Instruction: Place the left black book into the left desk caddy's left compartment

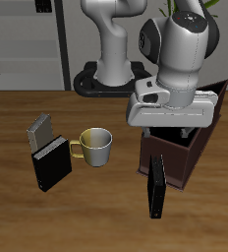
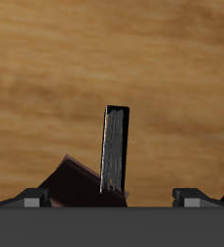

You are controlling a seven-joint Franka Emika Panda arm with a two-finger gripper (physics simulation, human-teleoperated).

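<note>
The left black book point(image 1: 157, 187) is slim and stands upright on the table, right at the end of the left desk caddy point(image 1: 190, 150) that faces the table's front edge. The caddy is a long dark brown box. My gripper point(image 1: 173, 132) hangs over the caddy, above and behind the book, open and empty. The hand hides most of the caddy's inside, so I cannot make out the left compartment. In the wrist view the book point(image 2: 116, 150) shows edge-on beside a caddy corner point(image 2: 83, 183), with my fingers point(image 2: 32, 199) spread wide apart.
A pale mug point(image 1: 95, 146) stands beside the caddy mid-table. Past it a thicker black book point(image 1: 52, 163) stands with a grey book point(image 1: 39, 129) behind it. The robot's base point(image 1: 111, 77) is at the table's back.
</note>
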